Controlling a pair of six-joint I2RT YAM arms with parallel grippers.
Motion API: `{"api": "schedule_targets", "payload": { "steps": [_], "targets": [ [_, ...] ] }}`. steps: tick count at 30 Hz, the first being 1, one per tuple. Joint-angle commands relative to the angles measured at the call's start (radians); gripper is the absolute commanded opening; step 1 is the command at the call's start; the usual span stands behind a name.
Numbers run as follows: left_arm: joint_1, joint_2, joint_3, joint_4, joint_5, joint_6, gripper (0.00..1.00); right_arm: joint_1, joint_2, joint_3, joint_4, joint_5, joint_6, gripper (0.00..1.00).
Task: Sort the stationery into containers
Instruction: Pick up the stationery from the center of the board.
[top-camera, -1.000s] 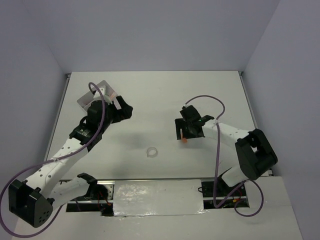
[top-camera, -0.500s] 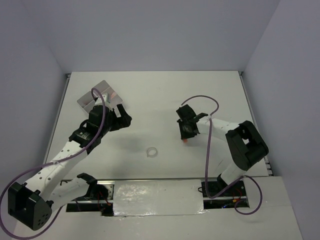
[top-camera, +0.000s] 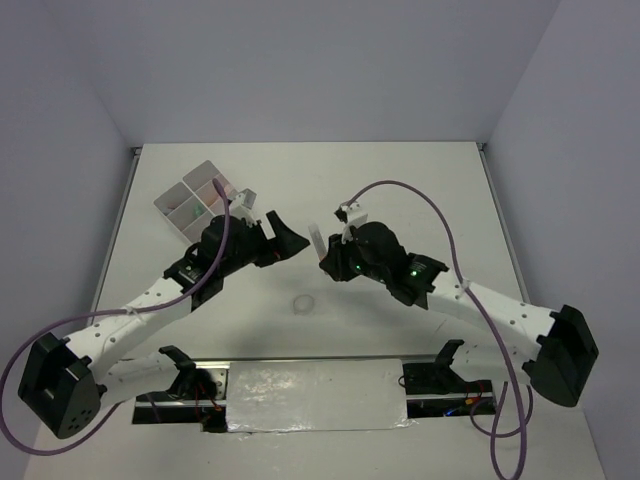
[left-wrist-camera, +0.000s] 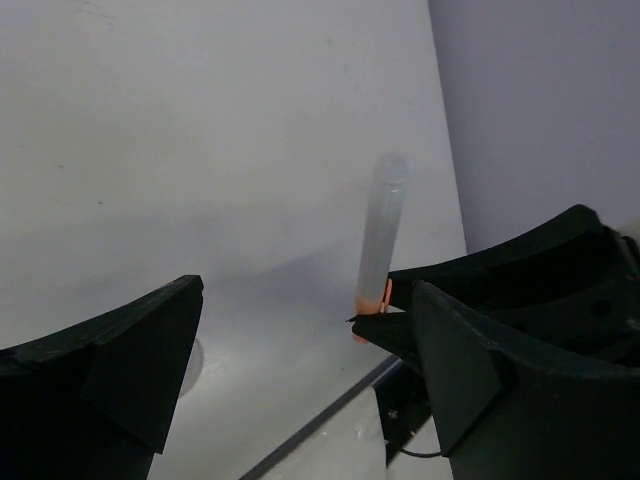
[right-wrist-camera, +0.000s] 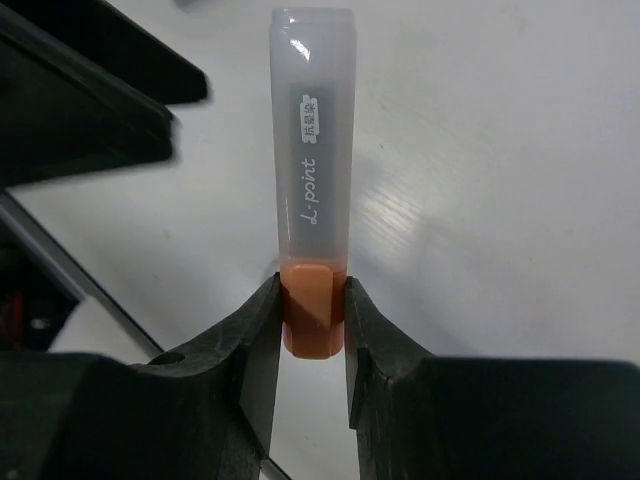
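**Orange-ended plastic marker with a translucent barrel (right-wrist-camera: 312, 180) pinched in the right jaws, off the white surface (top-camera: 420, 190).**

Nearest the arm bases, a clear tape ring (top-camera: 304, 303) lies on the surface. Beyond it, the right jaws are closed narrowly on the marker's orange end, the barrel projecting free. The left jaws stand wide open and empty, facing it. Farthest, at the left, sits a white compartmented plastic tray (top-camera: 181, 183). The marker looks light, stiff and smooth. An end grip may let it pivot, so mid-barrel seems the safer hold.
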Motion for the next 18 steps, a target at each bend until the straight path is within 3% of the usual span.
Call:
{"api": "schedule_targets", "payload": {
  "steps": [1, 13, 18],
  "targets": [
    [-0.045, 0.013, 0.022, 0.140, -0.002, -0.107, 0.97, 0.016, -0.069, -0.041, 0.141, -0.021, 0.072, 0.00],
    [-0.094, 0.052, 0.024, 0.246, 0.018, -0.126, 0.86, 0.062, -0.106, 0.007, 0.107, -0.021, 0.076, 0.00],
    [-0.094, 0.050, 0.045, 0.214, -0.032, -0.086, 0.65, 0.068, -0.101, 0.001, 0.107, -0.030, 0.076, 0.00]
  ]
}}
